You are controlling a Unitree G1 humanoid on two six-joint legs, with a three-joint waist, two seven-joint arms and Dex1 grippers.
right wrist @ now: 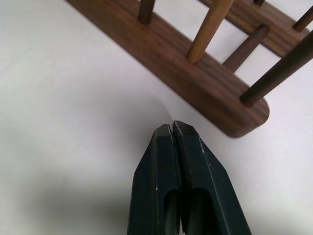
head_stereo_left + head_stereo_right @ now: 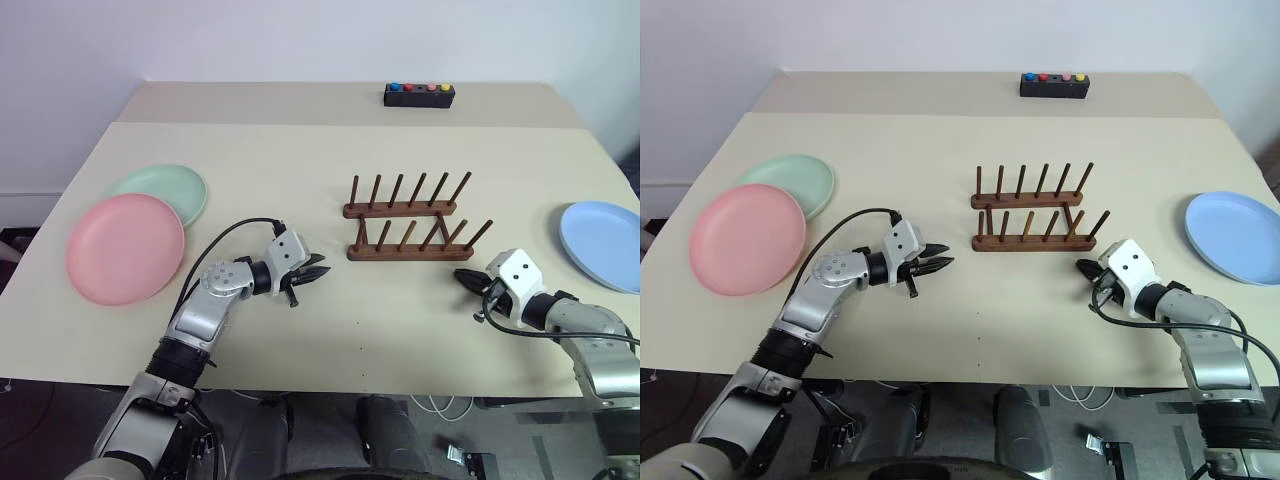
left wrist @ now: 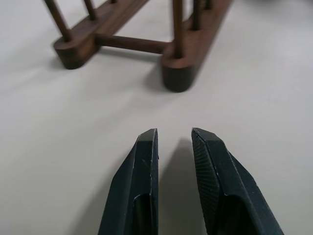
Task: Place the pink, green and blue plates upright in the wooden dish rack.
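Note:
The wooden dish rack (image 2: 408, 225) stands empty at the table's middle. The pink plate (image 2: 125, 247) lies flat at the left, overlapping the edge of the green plate (image 2: 165, 190) behind it. At the far right, by the table edge, the blue plate (image 2: 603, 244) lies flat. My left gripper (image 2: 318, 272) hovers just left of the rack's near end, pointing at it, its fingers (image 3: 146, 147) a little apart and holding nothing. My right gripper (image 2: 462, 280) is shut and empty in front of the rack's right end (image 1: 244, 122), between the rack and the blue plate.
A black box with coloured buttons (image 2: 419, 95) sits at the back of the table. A seam crosses the table (image 2: 300, 340) in front of that box. Cables trail from both wrists over the front edge.

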